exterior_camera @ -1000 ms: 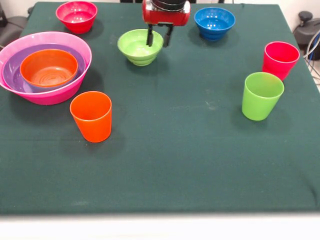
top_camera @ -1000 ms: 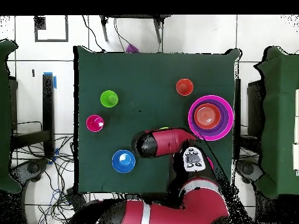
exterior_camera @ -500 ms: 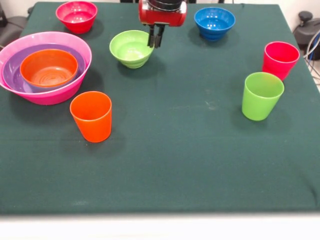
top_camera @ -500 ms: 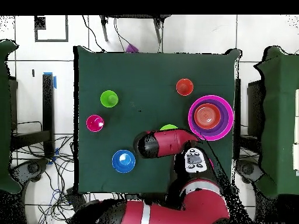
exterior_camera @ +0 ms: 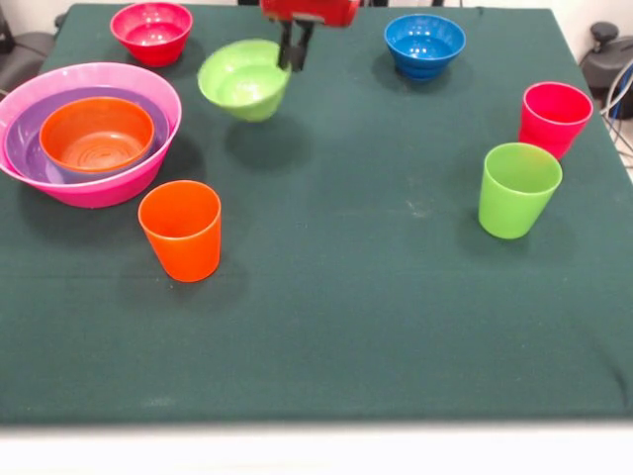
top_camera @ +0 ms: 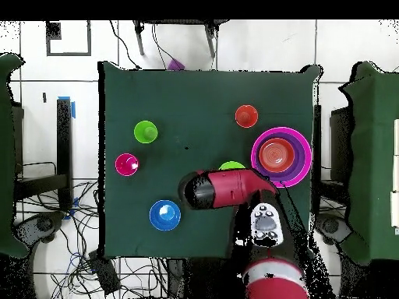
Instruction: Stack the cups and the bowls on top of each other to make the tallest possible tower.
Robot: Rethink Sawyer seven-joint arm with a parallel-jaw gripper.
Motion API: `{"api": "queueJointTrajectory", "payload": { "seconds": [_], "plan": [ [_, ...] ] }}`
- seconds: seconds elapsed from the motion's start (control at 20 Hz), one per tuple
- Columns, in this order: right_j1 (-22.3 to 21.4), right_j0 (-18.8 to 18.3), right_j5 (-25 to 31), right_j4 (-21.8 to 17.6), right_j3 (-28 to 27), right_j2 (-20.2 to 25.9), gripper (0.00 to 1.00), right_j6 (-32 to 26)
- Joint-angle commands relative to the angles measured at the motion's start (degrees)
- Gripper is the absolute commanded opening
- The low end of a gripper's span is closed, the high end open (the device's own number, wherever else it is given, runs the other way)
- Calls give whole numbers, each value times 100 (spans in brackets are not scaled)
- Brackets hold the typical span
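My gripper [exterior_camera: 291,61] is shut on the right rim of the lime green bowl [exterior_camera: 242,81] and holds it tilted above the cloth, with its shadow below. The bowl's edge also peeks out beside the arm in the overhead view [top_camera: 231,166]. The tower stands at the left: the pink bowl [exterior_camera: 104,188] holds the purple bowl [exterior_camera: 25,148] and the orange bowl [exterior_camera: 96,134]. The red-pink bowl [exterior_camera: 151,32] and the dark blue bowl [exterior_camera: 424,45] sit at the far edge. The orange cup [exterior_camera: 181,230], the lime green cup [exterior_camera: 517,188] and the red-pink cup [exterior_camera: 554,117] stand upright.
The green cloth table [exterior_camera: 346,327] ends in a white front edge. In the overhead view the red arm [top_camera: 230,189] lies over the table's near side, beside the pink bowl [top_camera: 258,143]. Cables and chairs surround the table.
The gripper closed on the lime green bowl's rim, then lifted it off the cloth and carried it left in the front view, toward the pink bowl. The bowl now hangs tilted.
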Motion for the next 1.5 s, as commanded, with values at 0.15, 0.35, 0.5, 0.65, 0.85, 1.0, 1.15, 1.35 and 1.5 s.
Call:
{"api": "queueJointTrajectory", "payload": {
  "seconds": [0.15, 0.35, 0.5, 0.65, 0.85, 1.0, 1.15, 1.35, 1.5],
  "plan": [
    [-1152, 49, 1746, -409, -265, -52, 0, -1073],
    [-1199, -107, 1833, -489, -289, 101, 0, -1121],
    [-1163, -165, 1860, -564, -339, 194, 0, -1099],
    [-1140, -291, 1836, -678, -416, 324, 0, -1253],
    [-971, -1020, 1640, -674, -558, 805, 0, -1952],
    [-778, -1471, 1485, -734, -586, 1191, 0, -2291],
    [-607, -1771, 1336, -888, -630, 1462, 0, -2335],
    [-516, -2032, 1311, -1062, -676, 1717, 0, -2404],
    [-497, -2159, 1357, -1152, -690, 1896, 0, -2425]
  ]
}}
